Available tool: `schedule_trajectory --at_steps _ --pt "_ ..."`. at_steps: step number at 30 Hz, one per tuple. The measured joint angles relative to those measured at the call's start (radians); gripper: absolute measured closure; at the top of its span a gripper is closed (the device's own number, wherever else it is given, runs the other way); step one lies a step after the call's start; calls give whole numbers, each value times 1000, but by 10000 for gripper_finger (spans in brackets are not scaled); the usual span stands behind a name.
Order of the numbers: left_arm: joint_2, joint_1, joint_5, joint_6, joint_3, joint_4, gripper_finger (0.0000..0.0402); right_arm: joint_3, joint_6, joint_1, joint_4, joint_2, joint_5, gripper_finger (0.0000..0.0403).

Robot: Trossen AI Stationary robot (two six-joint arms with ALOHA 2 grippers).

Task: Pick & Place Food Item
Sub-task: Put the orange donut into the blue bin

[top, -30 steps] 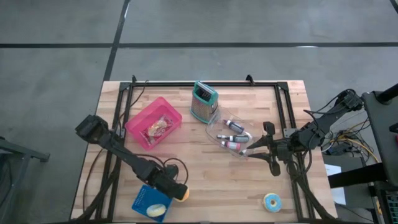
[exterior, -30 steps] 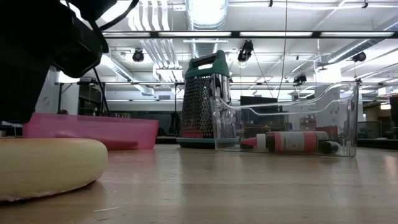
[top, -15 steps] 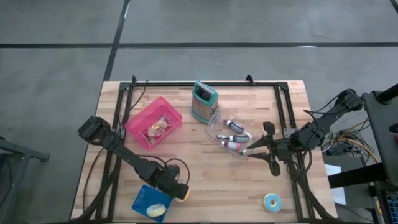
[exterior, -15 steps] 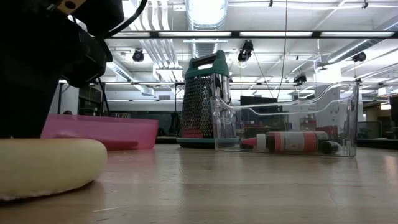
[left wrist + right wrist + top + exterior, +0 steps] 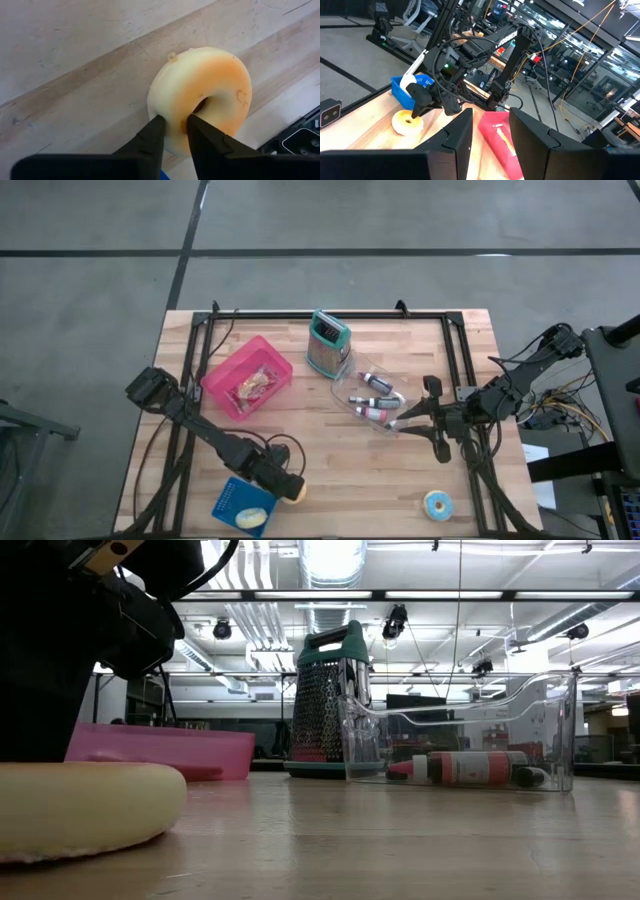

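A pale yellow donut lies near the table's near edge; it also shows in the left wrist view and in the low view, where its underside rests on the wood. My left gripper is closing on it. My right gripper is open and empty, level, beside a clear container holding small bottles. A second donut with blue icing lies at the near right. My left gripper pinches the donut's ring at its left side, one finger reaching into the hole and the other on the outer wall. The fingers slant down from the table's left. The donut's underside lies on the table.
A pink basket with a food packet stands at the far left. A metal grater with a green top stands at the far middle. A blue box sits at the near edge, just left of the pale donut.
My left gripper has shifted slightly over the donut. The donut has slid a little toward the table's right, staying on the wood.
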Motion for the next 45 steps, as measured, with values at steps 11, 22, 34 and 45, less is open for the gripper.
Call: schedule_trajectory --at_steps 11,22,34,45 --pt "0 1 0 0 -1 0 342 0 0 0 0 0 0 280" --pt "0 1 1 1 -1 0 344 0 0 0 0 0 0 280" --pt "-101 15 -44 70 -1 -45 347 0 0 0 0 0 0 280" --pt "-285 -17 -103 96 11 -84 347 0 0 0 0 0 0 280"
